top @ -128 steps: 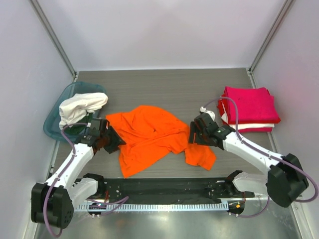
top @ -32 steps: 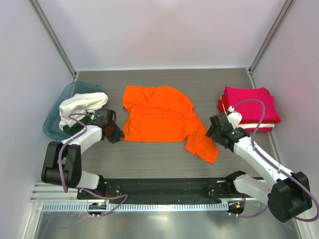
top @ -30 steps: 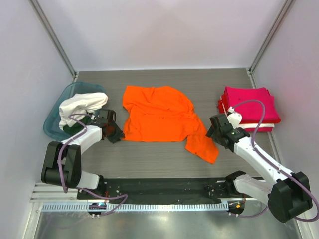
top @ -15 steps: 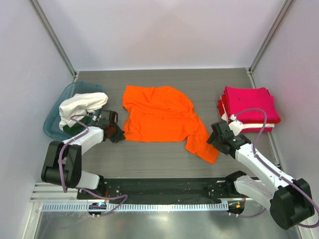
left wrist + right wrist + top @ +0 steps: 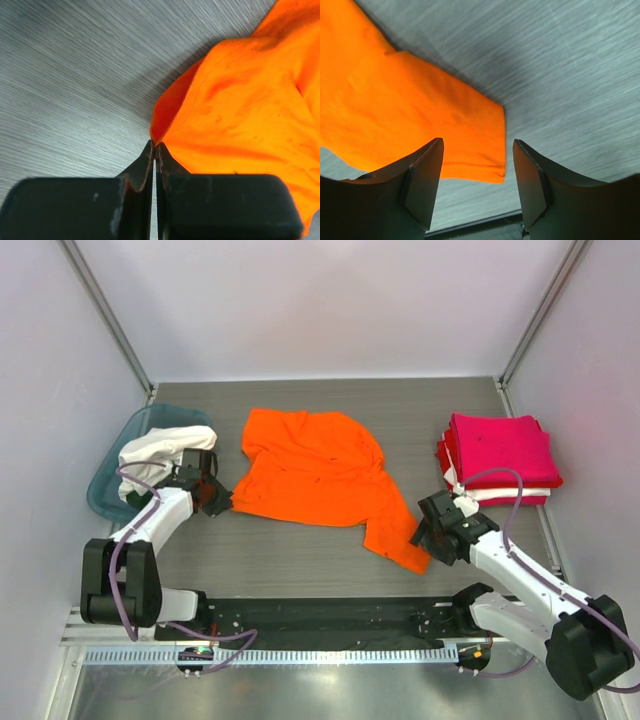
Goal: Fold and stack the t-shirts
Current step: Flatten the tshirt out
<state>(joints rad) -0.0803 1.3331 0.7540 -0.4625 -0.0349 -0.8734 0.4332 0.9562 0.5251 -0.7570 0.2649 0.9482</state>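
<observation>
The orange t-shirt (image 5: 310, 475) lies spread on the table's middle. My left gripper (image 5: 222, 503) is at its near-left corner, and the left wrist view shows the jaws (image 5: 155, 150) shut, pinching a point of the orange cloth (image 5: 235, 110). My right gripper (image 5: 424, 534) hovers open over the shirt's near-right corner (image 5: 398, 543). In the right wrist view, the right gripper (image 5: 477, 150) has its fingers spread either side of the orange flap (image 5: 420, 115), not touching it. A folded stack sits at the right, magenta-red t-shirts (image 5: 500, 448) over a white one (image 5: 515, 493).
A teal tub (image 5: 108, 468) stands at the far left with a crumpled white t-shirt (image 5: 160, 450) draped over it and dark cloth beneath. Grey walls close in on three sides. The black rail (image 5: 330, 618) with the arm bases runs along the near edge.
The left gripper shut on the shirt's near-left corner and drew it slightly left. The right arm moved toward the near edge, over the shirt's near-right corner.
</observation>
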